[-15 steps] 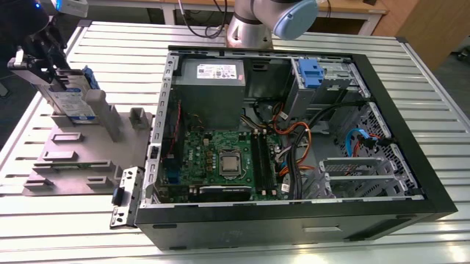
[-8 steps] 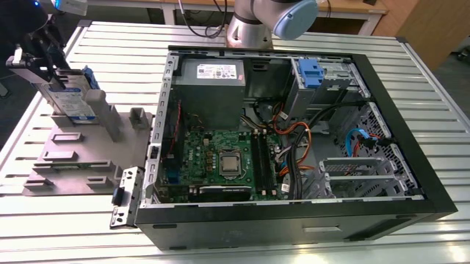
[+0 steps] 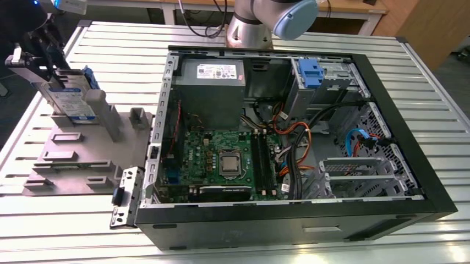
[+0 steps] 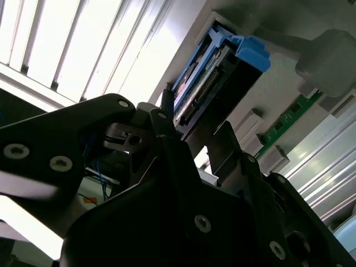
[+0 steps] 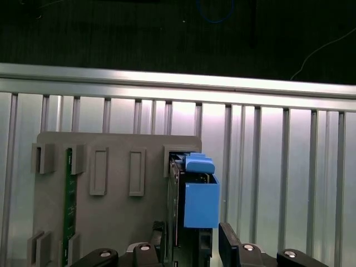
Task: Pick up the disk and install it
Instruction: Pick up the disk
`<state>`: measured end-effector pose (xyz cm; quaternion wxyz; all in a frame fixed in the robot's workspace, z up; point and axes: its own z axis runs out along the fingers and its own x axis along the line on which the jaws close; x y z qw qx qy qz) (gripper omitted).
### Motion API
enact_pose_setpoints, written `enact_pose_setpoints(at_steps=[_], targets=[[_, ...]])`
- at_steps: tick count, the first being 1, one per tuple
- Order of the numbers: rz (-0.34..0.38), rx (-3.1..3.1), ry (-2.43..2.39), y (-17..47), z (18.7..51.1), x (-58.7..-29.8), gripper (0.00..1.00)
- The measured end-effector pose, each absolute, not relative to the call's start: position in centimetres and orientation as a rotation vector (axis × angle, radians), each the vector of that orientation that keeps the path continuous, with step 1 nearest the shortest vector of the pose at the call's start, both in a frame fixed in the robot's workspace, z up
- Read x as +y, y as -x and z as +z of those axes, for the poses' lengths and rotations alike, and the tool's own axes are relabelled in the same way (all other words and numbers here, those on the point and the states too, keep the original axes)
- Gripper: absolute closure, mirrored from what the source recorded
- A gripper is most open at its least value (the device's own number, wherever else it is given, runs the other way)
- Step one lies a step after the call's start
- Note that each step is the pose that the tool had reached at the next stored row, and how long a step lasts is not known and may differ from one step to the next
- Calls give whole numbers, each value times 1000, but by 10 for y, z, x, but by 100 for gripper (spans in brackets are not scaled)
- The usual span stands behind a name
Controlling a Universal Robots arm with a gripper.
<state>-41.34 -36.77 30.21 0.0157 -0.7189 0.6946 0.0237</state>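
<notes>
The disk (image 3: 74, 102) stands on edge in a slot of the grey fixture plate (image 3: 74, 157), at the exterior view's left, beside the open computer case. Its label faces out and a blue side rail runs along its upper edge. My dark gripper (image 3: 48, 58) hangs just above it. In both wrist views the open gripper (image 5: 192, 240) straddles the near end of the disk (image 5: 200, 200), one finger (image 5: 159, 239) on each side with small gaps. From the second wrist view, the disk (image 4: 206, 89) and its blue rail lie just beyond the gripper (image 4: 194, 125).
The open computer case (image 3: 294, 212) lies on the slatted metal table (image 3: 411, 60), with a grey power-supply box (image 3: 209, 82) and a blue bracket (image 3: 312, 74) in its drive bay. A green memory stick (image 5: 69, 206) sits in the fixture. A loose metal bracket (image 3: 125, 195) lies by the case.
</notes>
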Motion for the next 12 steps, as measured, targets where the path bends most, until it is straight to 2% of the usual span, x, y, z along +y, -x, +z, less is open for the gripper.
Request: enact_pose_setpoints(at_steps=[12], targets=[[81, 2157, 2226, 413, 302, -368, 49]])
